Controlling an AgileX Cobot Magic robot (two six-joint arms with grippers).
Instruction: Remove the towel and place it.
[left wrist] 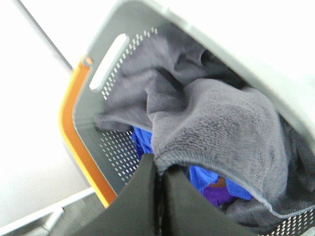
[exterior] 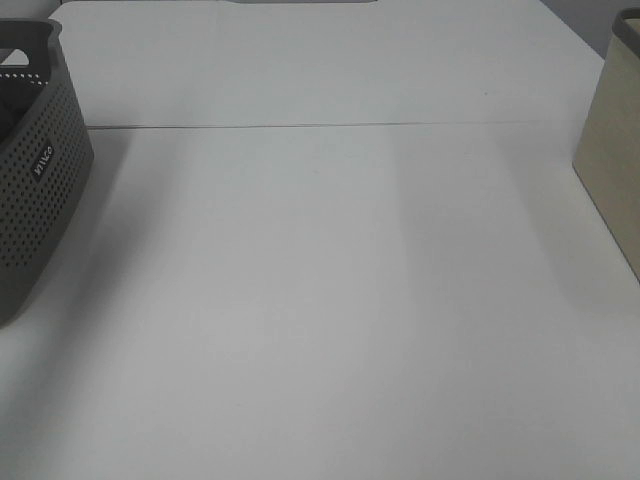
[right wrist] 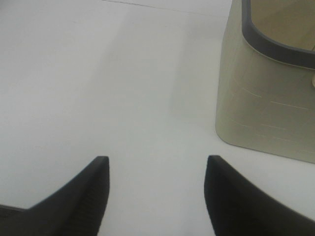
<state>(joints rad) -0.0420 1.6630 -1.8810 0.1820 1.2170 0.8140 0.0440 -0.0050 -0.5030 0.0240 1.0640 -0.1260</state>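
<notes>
We see the left gripper (left wrist: 161, 171) up above the grey perforated basket (left wrist: 87, 129), whose rim is edged in orange. Its two dark fingers (left wrist: 139, 202) are pressed flat together with no gap between them, and their tips meet on a fold at the edge of the towel (left wrist: 216, 125), which looks pinched there. The towel, charcoal grey and fuzzy, hangs bunched over the basket and spreads toward its handle slot. It hangs over a blue cloth (left wrist: 205, 177) and a purple cloth (left wrist: 216, 194), which show just beside the fingertips. The right gripper (right wrist: 157, 160) hangs over the bare white table (right wrist: 98, 73) with its fingers (right wrist: 87, 192) spread well apart, holding and touching nothing. A beige bin (right wrist: 261, 115) stands near it. From the high camera we find neither arm, only the basket and the bin at opposite edges.
</notes>
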